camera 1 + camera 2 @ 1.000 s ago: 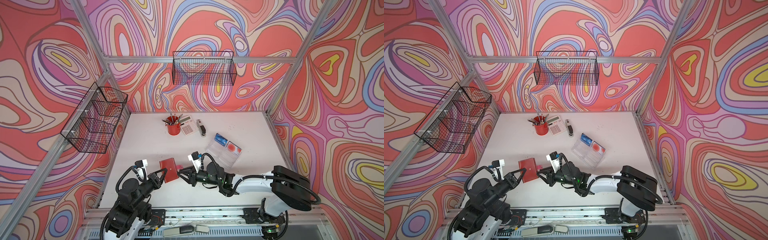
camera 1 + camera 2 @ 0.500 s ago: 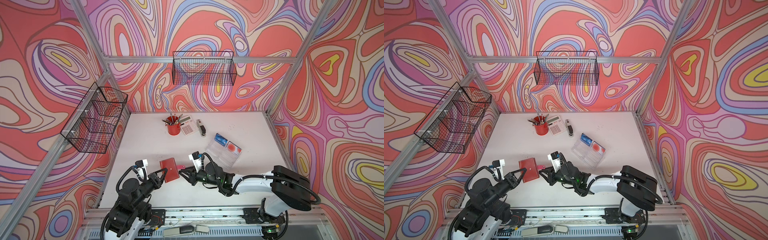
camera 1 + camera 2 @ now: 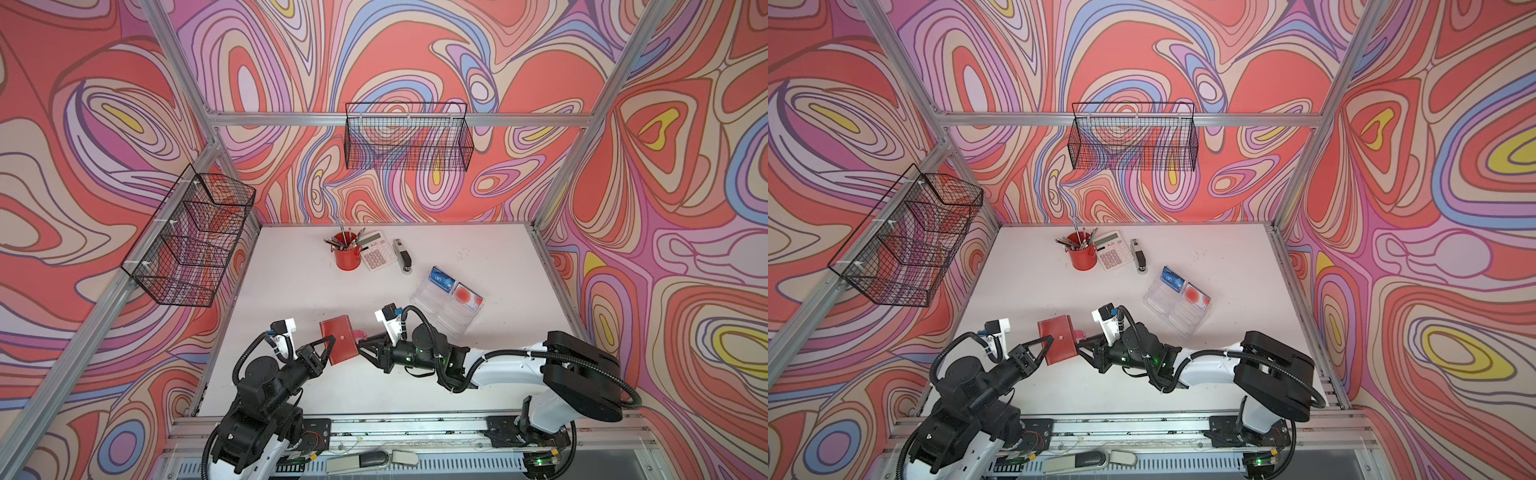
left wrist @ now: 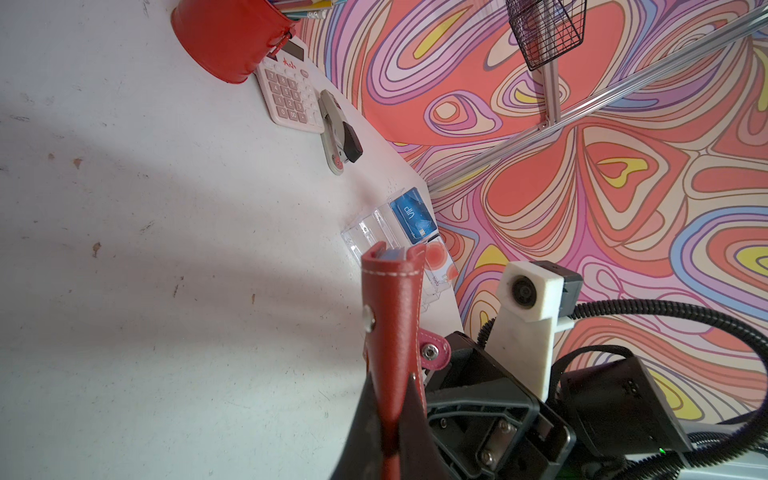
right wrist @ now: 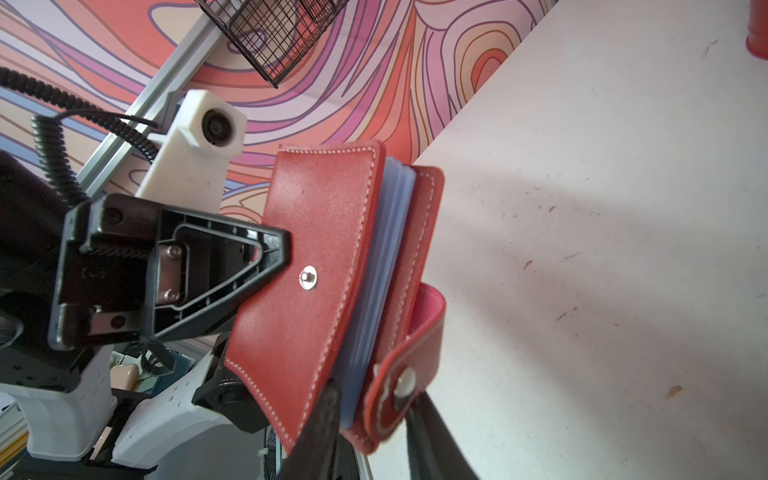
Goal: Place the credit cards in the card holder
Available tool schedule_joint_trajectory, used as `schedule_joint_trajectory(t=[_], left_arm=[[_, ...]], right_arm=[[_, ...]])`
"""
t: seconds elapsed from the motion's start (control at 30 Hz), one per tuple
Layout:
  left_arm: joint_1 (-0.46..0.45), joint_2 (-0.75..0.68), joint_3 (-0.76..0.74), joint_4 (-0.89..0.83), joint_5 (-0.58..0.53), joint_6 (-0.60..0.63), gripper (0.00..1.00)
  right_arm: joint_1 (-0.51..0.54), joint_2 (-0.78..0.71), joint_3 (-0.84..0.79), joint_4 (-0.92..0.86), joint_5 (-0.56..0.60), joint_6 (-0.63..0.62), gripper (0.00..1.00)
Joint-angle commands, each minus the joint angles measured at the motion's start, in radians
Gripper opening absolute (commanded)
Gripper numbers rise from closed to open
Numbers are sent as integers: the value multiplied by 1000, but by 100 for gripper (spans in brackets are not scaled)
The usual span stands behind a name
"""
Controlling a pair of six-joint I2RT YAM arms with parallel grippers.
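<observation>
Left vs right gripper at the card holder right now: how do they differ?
Grip: the left gripper is shut on the red card holder; the right gripper has its jaws apart, and a pinch is unclear.
Place: the left gripper holds the edge away from the snap tab; the right gripper straddles the tab edge and the plastic sleeves.
Shared: both black parallel grippers meet the card holder from opposite sides.

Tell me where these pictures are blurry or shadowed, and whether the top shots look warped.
Left wrist view: soft shadow bands cross the table; the left gripper, clamped on the wallet, is blurred up close. Right wrist view: the right gripper blurs likewise, shadow on the table. Both top views: even light, but the frame posts splay outward.
</observation>
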Motion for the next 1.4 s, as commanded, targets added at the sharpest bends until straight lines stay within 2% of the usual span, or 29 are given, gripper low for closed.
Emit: schedule_joint_trajectory(t=[0.0, 0.13, 0.37, 0.67, 1.0, 1.2, 1.37], left_arm=[[-3, -10, -12, 27, -12, -1, 0], [-2, -11, -13, 23, -18, 3, 0], [-2, -11, -26, 42, -10, -1, 0], [-2, -3, -43, 118, 50, -5, 0], [-3, 44, -100, 359, 213, -74, 0], [-3, 42, -91, 352, 224, -71, 0], [-2, 16, -93, 352, 225, -78, 0]], right_arm=[[2, -11, 5, 41, -18, -1, 33], [3, -25, -4, 46, -14, -6, 38], [2, -15, 6, 56, -51, -8, 53], [2, 20, 31, 71, -111, -1, 61], [1, 7, 28, 74, -126, -4, 58], [-10, -12, 10, 92, -125, 13, 50], [-78, -22, -40, 199, -183, 92, 49]])
